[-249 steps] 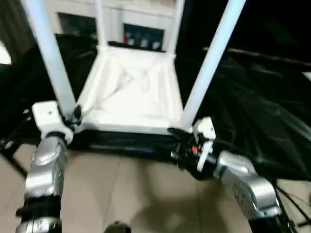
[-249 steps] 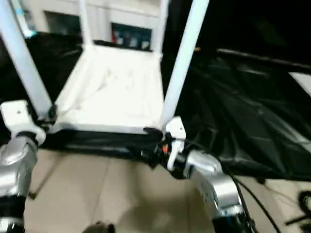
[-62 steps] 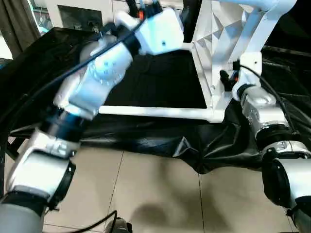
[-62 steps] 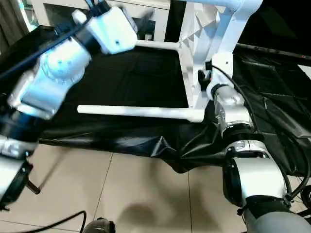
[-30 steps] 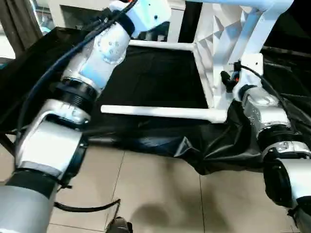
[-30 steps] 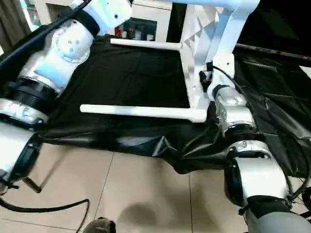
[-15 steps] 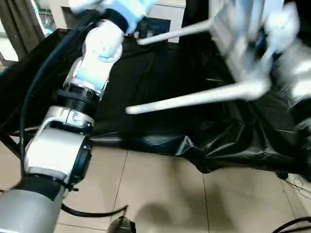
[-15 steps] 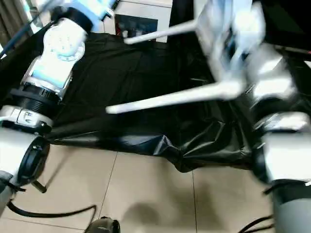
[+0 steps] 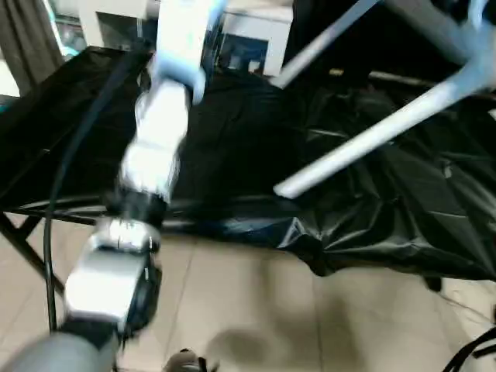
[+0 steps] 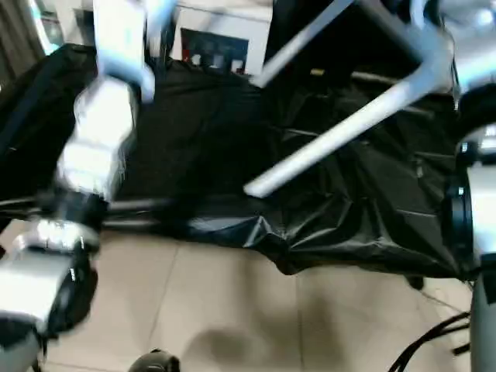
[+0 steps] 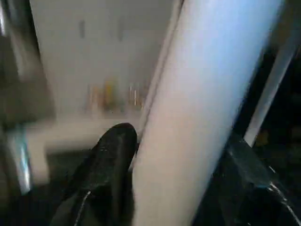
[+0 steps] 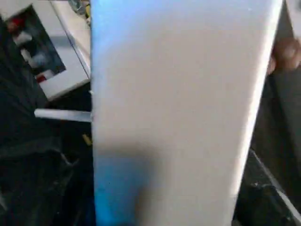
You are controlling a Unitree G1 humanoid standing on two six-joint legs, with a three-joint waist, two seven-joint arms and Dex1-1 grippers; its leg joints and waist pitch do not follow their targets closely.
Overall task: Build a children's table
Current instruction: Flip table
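Sheeting (image 9: 232, 147) (black, creased) covers the bench above tiled floor (image 9: 256, 310); left gripper (image 11: 174, 179) clasps a table leg (image 11: 207, 94).

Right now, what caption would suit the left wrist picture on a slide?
A white table leg seen close up between the left pincer's black fingers, a white cabinet behind.
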